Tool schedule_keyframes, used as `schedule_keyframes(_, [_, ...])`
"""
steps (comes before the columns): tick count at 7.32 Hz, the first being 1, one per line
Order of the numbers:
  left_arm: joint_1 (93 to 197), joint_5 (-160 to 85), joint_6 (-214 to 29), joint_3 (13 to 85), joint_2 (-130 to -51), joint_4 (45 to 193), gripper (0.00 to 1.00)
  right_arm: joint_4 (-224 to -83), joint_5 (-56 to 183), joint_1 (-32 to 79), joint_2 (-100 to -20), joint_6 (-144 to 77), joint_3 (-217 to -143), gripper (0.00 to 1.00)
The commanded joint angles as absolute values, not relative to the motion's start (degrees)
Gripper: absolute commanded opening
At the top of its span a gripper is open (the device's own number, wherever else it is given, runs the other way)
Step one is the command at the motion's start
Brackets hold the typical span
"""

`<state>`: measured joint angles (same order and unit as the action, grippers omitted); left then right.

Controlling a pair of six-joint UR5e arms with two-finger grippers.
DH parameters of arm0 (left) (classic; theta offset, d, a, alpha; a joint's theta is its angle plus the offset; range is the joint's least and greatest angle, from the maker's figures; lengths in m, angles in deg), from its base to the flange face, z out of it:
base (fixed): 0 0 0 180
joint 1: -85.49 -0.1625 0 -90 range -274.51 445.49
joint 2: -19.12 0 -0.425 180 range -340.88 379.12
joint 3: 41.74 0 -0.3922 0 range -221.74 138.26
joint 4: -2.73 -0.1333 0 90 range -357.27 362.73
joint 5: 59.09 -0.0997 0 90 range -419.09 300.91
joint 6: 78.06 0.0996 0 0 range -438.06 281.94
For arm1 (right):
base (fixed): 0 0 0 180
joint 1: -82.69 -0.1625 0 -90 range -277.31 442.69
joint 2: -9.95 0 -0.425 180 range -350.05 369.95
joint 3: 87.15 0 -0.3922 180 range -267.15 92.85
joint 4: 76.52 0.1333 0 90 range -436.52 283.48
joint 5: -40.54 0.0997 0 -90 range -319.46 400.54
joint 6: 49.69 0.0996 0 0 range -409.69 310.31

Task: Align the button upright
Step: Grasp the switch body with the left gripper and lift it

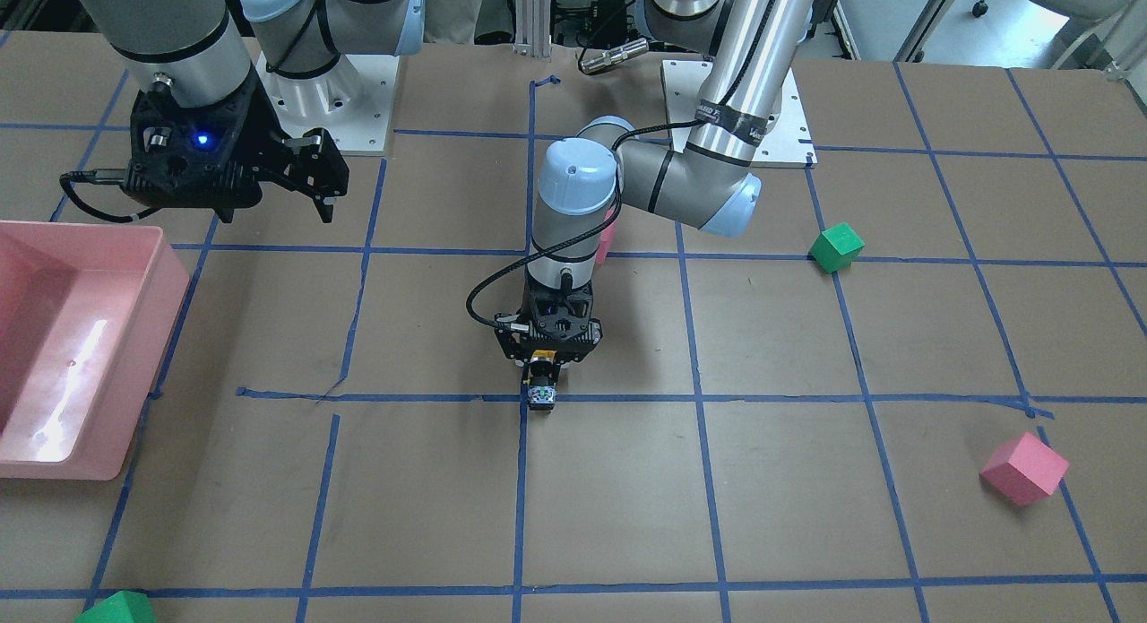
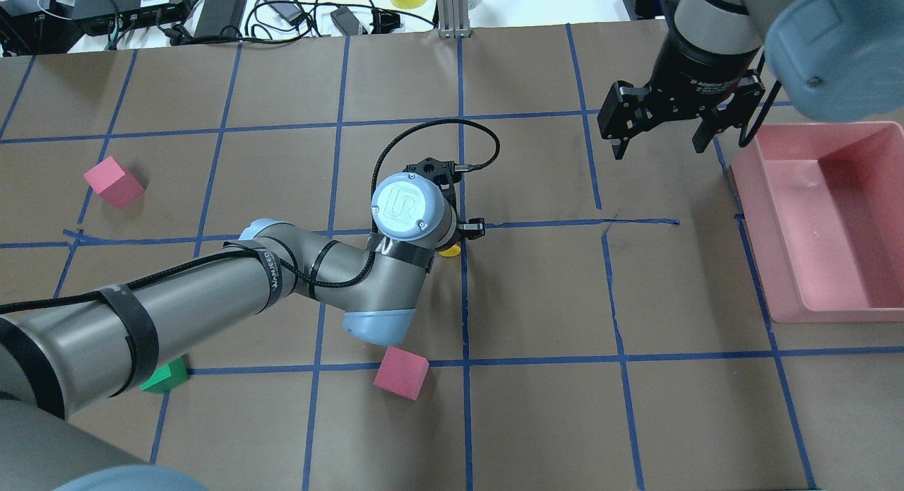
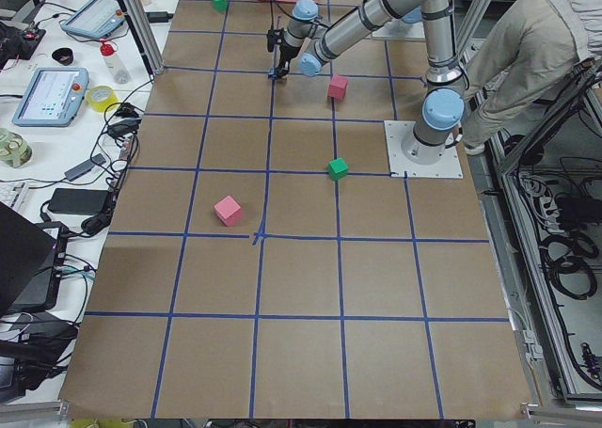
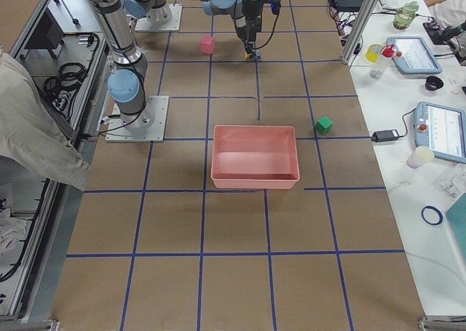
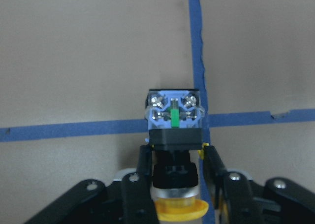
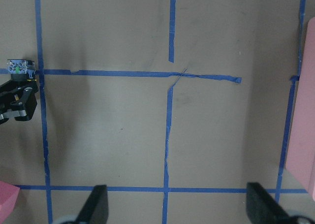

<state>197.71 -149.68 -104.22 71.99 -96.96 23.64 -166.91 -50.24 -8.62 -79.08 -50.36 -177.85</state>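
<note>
1. The left gripper [image 5: 175, 156] points down at the table's middle and is still closing on the button [image 5: 174, 116]; its fingers [image 5: 143, 161] stand on either side of the black body.
2. The button sits at a crossing of the blue tape [image 5: 195, 37]; whether it rests on the paper or hangs just above it cannot be told.
3. It is not upright; the yellow cap points back toward the robot, and the whitish block with its screws and green strip faces away, so the axis runs flat or steeply tilted.
4. The right gripper [image 2: 658, 148] hangs above the table beside the pink bin [image 2: 754, 222], its jaws spread and nothing between them; it is well apart from the button.
5. Judged from this, the grasp is not yet done; what is left is to finish closing, turn the button so the block is down and the cap up, set it on the paper, and let go.
</note>
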Motion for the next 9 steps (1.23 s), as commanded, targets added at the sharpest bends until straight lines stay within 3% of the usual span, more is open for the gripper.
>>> schedule_keyframes(1, [197.55, -146.75, -117.09, 67.36, -96.11, 33.51, 0.0, -166.96, -50.25, -8.62, -79.08, -50.39, -177.85, 1.0])
schedule_keyframes(3, [195.02, -139.47, -134.14, 61.9, -96.1, 48.46, 0.0, -166.87, -50.25, -8.62, -79.08, -50.48, -177.85, 1.0])
schedule_keyframes(6, [183.79, -118.43, -142.02, 63.02, -96.1, 52.56, 0.0, -166.87, -50.25, -8.62, -79.08, -50.66, -177.94, 1.0])
schedule_keyframes(9, [180.41, -100.78, -149.76, 64.59, -97.94, 53.71, 0.0, -166.87, -50.25, -8.62, -79.08, -50.75, -177.94, 1.0])
